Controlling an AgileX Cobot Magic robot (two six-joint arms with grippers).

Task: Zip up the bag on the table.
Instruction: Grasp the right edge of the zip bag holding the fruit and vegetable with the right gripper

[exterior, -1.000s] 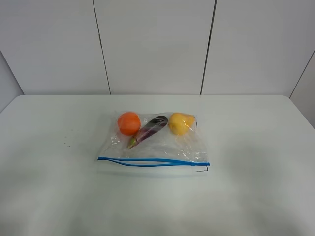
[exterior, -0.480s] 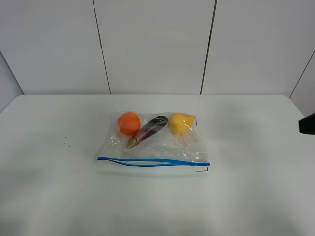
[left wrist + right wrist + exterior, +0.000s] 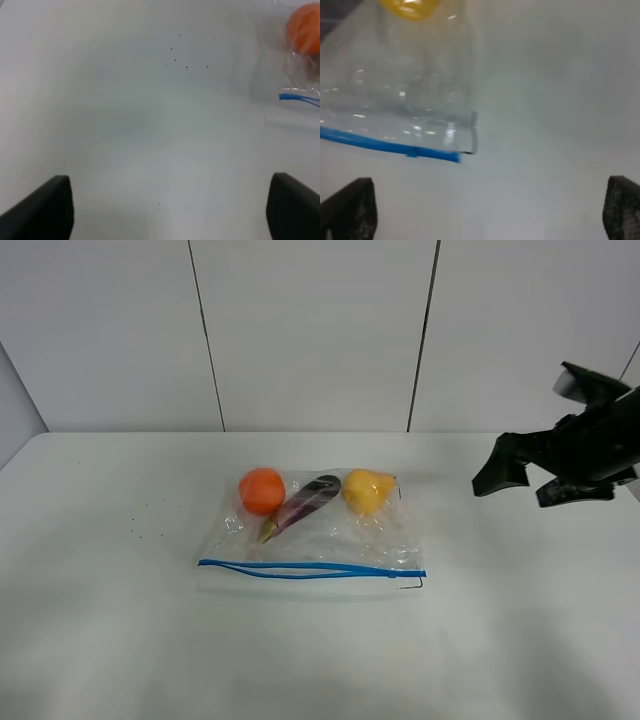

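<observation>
The clear plastic bag (image 3: 330, 535) lies flat in the middle of the white table (image 3: 100, 640). An orange (image 3: 262, 490), a purple eggplant (image 3: 303, 504) and a yellow pear (image 3: 367, 490) show through it. Its blue zipper strip (image 3: 310, 570) runs along the near edge, and the strip's two lines stand slightly apart. My right gripper (image 3: 525, 485) is open and empty, above the table to the right of the bag. The right wrist view shows the strip's right end (image 3: 385, 145) and the pear (image 3: 410, 7). My left gripper (image 3: 170, 215) is open, left of the strip's end (image 3: 299, 98) and the orange (image 3: 305, 27). It is out of the exterior view.
Small dark specks (image 3: 135, 530) mark the table left of the bag; they also show in the left wrist view (image 3: 186, 66). A panelled white wall (image 3: 310, 330) stands behind the table's back edge.
My right arm has come into the exterior view from the right edge and moved left toward the bag. The bag has not moved.
</observation>
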